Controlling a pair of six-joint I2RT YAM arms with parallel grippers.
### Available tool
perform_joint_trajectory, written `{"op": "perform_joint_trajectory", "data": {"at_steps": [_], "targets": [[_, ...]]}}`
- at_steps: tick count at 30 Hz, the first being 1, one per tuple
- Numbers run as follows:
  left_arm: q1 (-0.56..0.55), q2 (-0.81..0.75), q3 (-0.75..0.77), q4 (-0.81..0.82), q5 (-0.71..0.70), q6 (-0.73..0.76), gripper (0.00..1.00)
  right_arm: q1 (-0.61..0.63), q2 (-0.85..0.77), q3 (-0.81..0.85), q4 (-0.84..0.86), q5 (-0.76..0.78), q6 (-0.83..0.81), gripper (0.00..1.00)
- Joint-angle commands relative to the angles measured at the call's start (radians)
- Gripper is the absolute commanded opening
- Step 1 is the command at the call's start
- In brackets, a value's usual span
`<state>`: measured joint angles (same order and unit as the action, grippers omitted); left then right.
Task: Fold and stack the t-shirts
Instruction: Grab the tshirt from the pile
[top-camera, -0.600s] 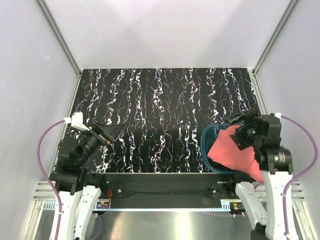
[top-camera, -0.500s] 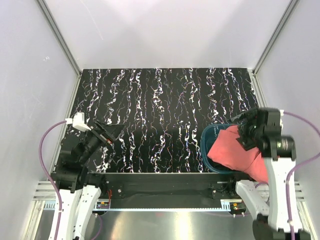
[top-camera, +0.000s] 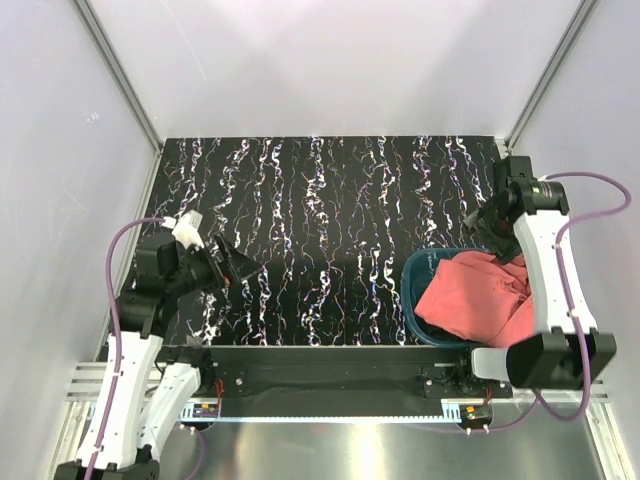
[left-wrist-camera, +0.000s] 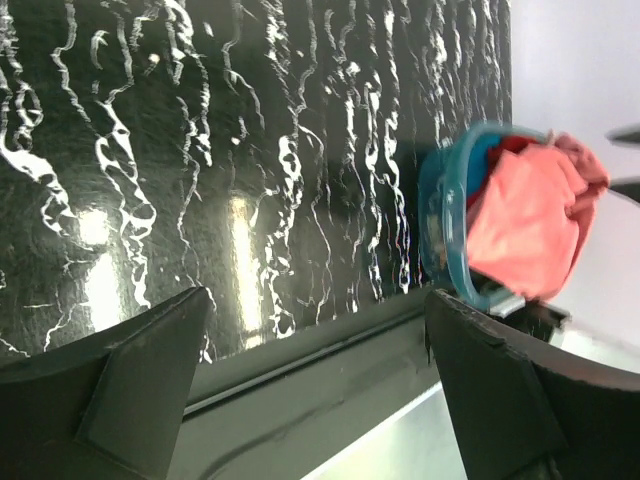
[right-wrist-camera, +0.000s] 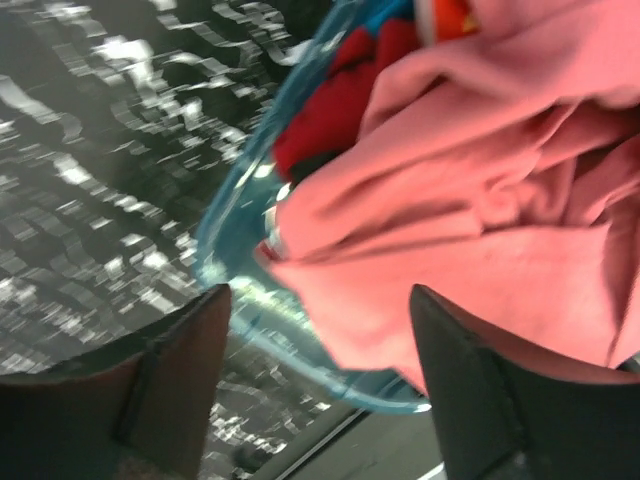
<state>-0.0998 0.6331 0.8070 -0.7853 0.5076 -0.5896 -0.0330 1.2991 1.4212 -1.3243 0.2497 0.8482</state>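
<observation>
Salmon-red t-shirt lay heaped on top of the teal basket at near right, spilling over its near rim, with darker red fabric under it. Nothing folded yet. Right gripper hung over the basket's far side, fingers apart, empty. Left gripper sat near left above the table, fingers wide apart, empty. Looked like the first pick: right should pinch one raised fold of the top shirt only, then lift straight up so the basket doesn't drag
</observation>
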Motion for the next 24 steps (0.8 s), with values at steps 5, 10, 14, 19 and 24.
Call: {"op": "perform_joint_trajectory", "data": {"at_steps": [5, 10, 14, 19, 24], "targets": [[0.002, -0.020, 0.066, -0.028, 0.069, 0.146, 0.88, -0.033, 0.083, -0.045, -0.018, 0.064, -0.017, 0.86], [-0.008, -0.004, 0.096, -0.052, 0.037, 0.171, 0.82, -0.033, 0.068, -0.182, -0.003, 0.019, 0.064, 0.79], [-0.015, -0.003, 0.109, -0.078, 0.002, 0.189, 0.80, -0.033, 0.052, -0.258, 0.049, 0.036, 0.063, 0.71], [-0.023, 0.007, 0.123, -0.083, -0.006, 0.192, 0.77, -0.031, 0.080, -0.210, 0.028, 0.088, 0.048, 0.19], [-0.028, 0.017, 0.136, -0.077, -0.007, 0.188, 0.74, -0.033, 0.058, 0.033, -0.111, 0.183, 0.031, 0.05]]}}
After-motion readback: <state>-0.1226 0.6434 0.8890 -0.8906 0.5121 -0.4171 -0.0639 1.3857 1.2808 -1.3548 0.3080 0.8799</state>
